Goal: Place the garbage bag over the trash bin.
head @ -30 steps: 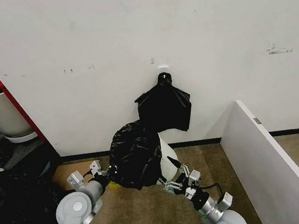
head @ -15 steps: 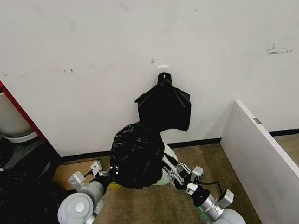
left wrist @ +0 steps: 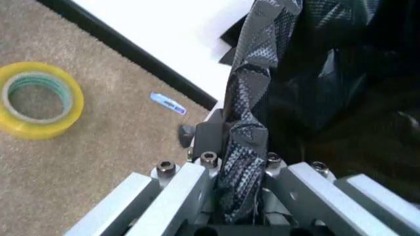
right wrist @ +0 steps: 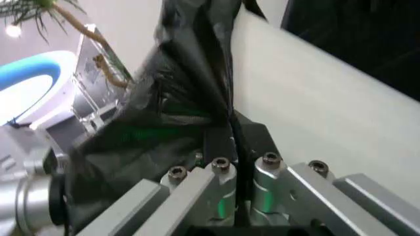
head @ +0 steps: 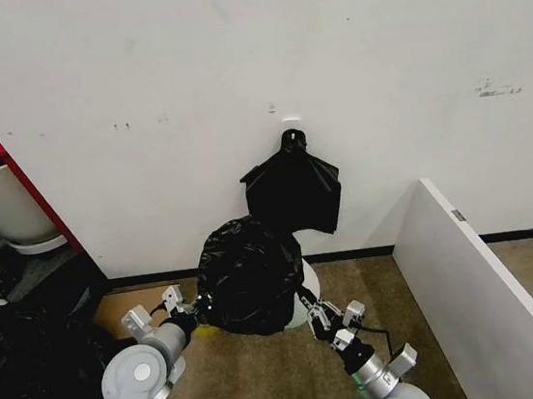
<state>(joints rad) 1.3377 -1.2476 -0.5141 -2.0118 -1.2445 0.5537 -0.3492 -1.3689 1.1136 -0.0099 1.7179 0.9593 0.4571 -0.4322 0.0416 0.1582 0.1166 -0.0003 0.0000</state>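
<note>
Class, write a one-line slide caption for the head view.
Both hands pinch the garbage bag over the trash bin.

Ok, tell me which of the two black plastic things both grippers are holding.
The crinkly garbage bag over the trash bin, pinched by the left gripper and right gripper; the flat fan-shaped bundle hangs untouched on the wall.

The thin, crinkly black plastic garbage bag (head: 249, 278) looks glossy, its creases catching light. The small round white plastic trash bin (head: 308, 282) at its 3 o'clock side is smooth. Both brushed-metal grippers, left (left wrist: 233, 169) and right (right wrist: 231, 147), pinch bag film. Rough matt brown carpet (left wrist: 78, 157) carries a glossy yellow tape roll (left wrist: 39, 100).
</note>
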